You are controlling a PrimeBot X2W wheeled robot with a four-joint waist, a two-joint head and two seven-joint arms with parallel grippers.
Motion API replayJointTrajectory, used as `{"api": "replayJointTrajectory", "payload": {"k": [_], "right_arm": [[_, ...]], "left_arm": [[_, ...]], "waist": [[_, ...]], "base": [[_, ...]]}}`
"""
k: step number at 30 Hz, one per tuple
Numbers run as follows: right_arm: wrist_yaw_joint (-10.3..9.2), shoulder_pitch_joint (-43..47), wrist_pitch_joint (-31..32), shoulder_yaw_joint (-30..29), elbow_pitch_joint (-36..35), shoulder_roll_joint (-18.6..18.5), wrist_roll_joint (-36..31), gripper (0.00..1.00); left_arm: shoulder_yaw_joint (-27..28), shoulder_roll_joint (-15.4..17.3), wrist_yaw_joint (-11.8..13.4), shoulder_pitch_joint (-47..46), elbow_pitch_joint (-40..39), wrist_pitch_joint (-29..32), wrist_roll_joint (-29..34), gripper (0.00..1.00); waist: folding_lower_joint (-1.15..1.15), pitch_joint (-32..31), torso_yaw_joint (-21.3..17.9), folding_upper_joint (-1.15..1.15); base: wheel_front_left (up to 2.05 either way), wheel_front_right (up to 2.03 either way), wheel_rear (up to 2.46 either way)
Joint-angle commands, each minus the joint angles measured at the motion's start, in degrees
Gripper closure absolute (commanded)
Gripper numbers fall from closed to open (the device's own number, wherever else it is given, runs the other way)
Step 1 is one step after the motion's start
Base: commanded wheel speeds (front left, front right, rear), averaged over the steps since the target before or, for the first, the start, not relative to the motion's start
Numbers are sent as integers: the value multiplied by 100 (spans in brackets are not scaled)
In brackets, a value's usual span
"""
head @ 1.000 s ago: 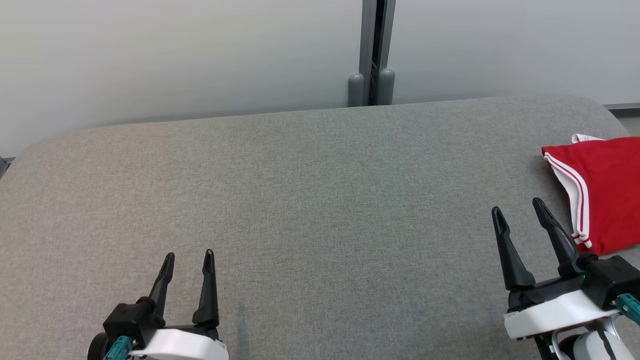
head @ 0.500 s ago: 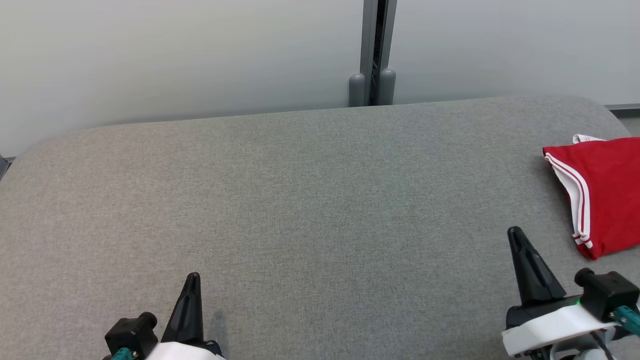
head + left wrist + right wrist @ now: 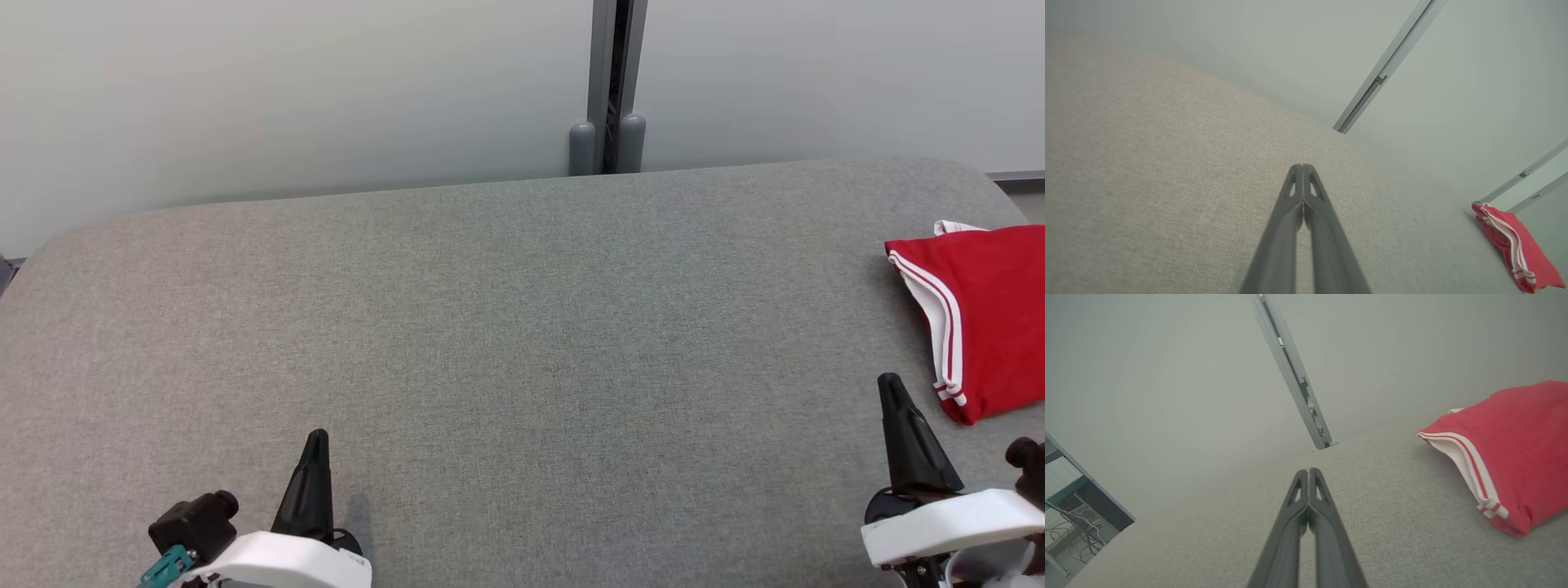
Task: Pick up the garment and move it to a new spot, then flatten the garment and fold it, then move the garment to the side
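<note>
In the head view we see the garment (image 3: pixel 992 318) lying as a flat red bundle at the far right of the grey fabric surface (image 3: pixel 522 327), cut off by the right edge of the view. Its white, red-striped trim faces the middle of the surface. Our left gripper (image 3: pixel 317 443) sits at the lower left, its fingers pressed together into one dark point with nothing between them. Our right gripper (image 3: pixel 891 390) sits at the lower right, fingers likewise pressed together and empty. It is near the garment's closest corner but clear of it. Behind the surface stands a pale wall (image 3: pixel 286 98) with a grey post (image 3: pixel 608 82).

In the left wrist view we look along the left gripper's fingers (image 3: pixel 1286 232), which meet at their tips above bare grey fabric. The garment (image 3: pixel 1515 245) lies well apart from them, near the lower right corner of this view.

In the right wrist view the fingers (image 3: pixel 1284 539) also meet at their tips and grip nothing. The garment (image 3: pixel 1519 457) lies close by on the right, resting on the surface, its striped white trim turned towards the fingers.
</note>
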Motion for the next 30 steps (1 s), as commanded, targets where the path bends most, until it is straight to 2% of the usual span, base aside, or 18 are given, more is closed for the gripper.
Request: {"api": "replayJointTrajectory", "payload": {"k": [1, 30], "right_arm": [[0, -56, 43, -79, -98, -26, 160, 100], [0, 73, 813, -896, -109, 84, 2547, 100]], "left_arm": [[5, 21, -49, -198, -60, 15, -148, 100], [-84, 36, -350, -682, 140, 438, -2411, 100]], "waist": [[0, -1, 0, 0], [0, -32, -9, 0]], "base": [[0, 0, 0], [0, 0, 0]]}}
